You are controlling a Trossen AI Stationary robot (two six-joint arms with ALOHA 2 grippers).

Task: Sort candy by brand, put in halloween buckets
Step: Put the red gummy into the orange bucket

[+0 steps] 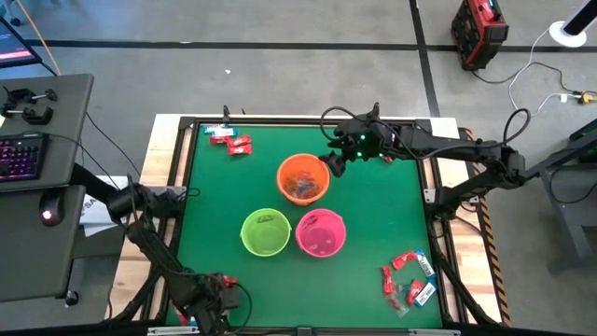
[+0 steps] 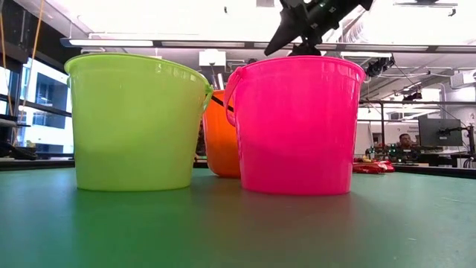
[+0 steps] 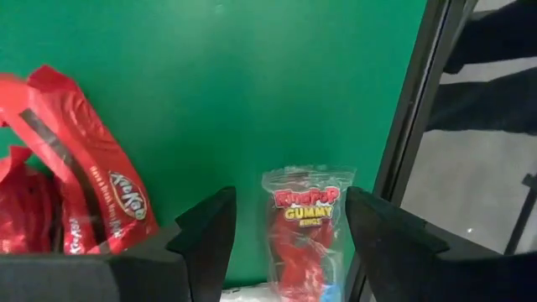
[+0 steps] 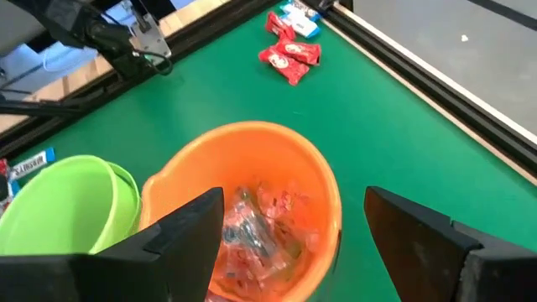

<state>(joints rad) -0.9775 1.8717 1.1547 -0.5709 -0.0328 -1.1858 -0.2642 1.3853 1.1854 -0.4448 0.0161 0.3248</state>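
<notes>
Three halloween buckets stand mid-table: orange (image 1: 303,179), lime green (image 1: 266,231) and pink (image 1: 321,232). The orange one holds clear-wrapped candy (image 4: 260,222). My right gripper (image 4: 294,252) hangs open above the orange bucket's far-right rim, holding nothing. My left gripper (image 3: 289,218) is open at the table's near-left corner (image 1: 217,294), pointing down. A clear Ring Pop Gummy packet (image 3: 306,218) lies flat on the green mat between its fingers. Red Kit Kat wrappers (image 3: 84,176) lie beside it.
More candy lies in a far-left pile (image 1: 231,142) and a near-right pile (image 1: 408,280). The table's black frame (image 3: 411,126) runs close beside the left gripper. A desk with keyboard (image 1: 23,154) stands left of the table. A person (image 2: 405,140) sits far behind.
</notes>
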